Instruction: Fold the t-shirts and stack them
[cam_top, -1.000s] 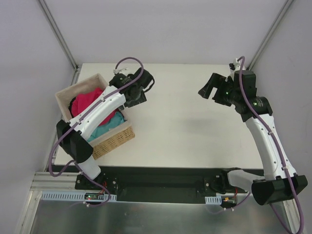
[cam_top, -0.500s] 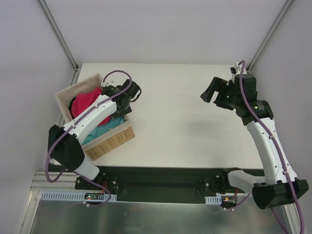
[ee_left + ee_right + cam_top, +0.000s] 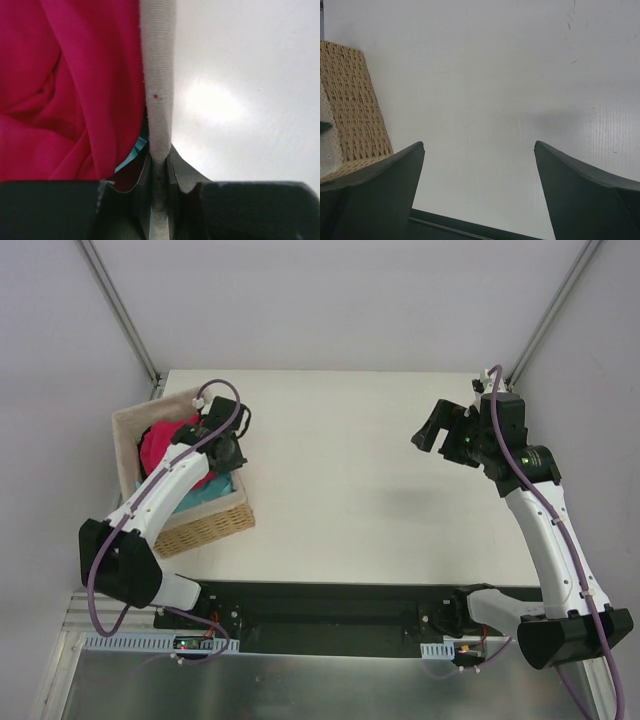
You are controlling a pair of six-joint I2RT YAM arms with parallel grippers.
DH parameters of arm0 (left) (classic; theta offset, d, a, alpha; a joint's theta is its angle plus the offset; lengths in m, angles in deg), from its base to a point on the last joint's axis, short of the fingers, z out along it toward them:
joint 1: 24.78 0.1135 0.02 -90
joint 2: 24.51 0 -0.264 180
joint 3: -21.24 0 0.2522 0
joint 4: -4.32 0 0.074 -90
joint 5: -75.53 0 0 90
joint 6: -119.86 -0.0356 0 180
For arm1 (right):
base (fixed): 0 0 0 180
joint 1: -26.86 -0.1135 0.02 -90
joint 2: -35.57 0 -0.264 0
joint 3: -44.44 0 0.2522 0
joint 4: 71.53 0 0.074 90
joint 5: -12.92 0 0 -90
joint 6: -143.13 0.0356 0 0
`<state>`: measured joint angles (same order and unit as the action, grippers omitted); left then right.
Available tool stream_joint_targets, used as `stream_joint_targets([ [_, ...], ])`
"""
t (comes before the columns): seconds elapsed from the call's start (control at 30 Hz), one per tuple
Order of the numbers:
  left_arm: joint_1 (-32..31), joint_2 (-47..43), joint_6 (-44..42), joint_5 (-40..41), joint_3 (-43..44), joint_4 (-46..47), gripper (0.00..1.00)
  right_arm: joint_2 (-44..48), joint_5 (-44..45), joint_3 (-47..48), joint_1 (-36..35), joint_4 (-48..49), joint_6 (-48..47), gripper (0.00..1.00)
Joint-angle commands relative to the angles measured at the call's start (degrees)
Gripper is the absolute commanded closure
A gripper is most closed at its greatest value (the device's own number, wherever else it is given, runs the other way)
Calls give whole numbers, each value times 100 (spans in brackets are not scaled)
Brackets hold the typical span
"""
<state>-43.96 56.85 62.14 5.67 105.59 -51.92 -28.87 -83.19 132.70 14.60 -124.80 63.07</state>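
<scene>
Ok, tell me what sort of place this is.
Likely a robotics lab test cell: two white robot arms bolted to a white table, grey panel walls around it, and a woven wicker basket of bright t-shirts.
</scene>
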Motion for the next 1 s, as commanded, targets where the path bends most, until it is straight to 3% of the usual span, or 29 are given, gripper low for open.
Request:
stream_joint_targets([
  [0.0, 511, -717, -1791, -107, -642, -15, 100, -24, 84, 117, -14, -22, -9, 4],
  [0.07, 555, -1016, -2153, -124, -949, 81, 100, -103, 31, 179, -14, -13, 8, 4],
  [0.27, 915, -2341, -2997, -1300, -1661, 29, 100, -393, -110, 425, -14, -22, 17, 4],
  [0.37, 1257, -2703, -3314, -1407, -1925, -15, 100, -516, -206, 513, -14, -22, 26, 4],
  [0.4, 1746, -2739, -3385, -1573, -1969, 3, 100, -551, -233, 522, -5, -22, 44, 4],
  [0.53, 2242, -2740, -3578, -1846, -1900, 196, 100, -701, -452, 653, -23, -31, 96, 4],
  [0.73, 2410, -2134, -3552, -1434, -1601, 170, 100, -736, -453, 689, -23, -40, 140, 4],
  [0.97, 2586, -2212, -3684, -1249, -1689, 214, 100, -596, -259, 575, -14, -40, 88, 4],
])
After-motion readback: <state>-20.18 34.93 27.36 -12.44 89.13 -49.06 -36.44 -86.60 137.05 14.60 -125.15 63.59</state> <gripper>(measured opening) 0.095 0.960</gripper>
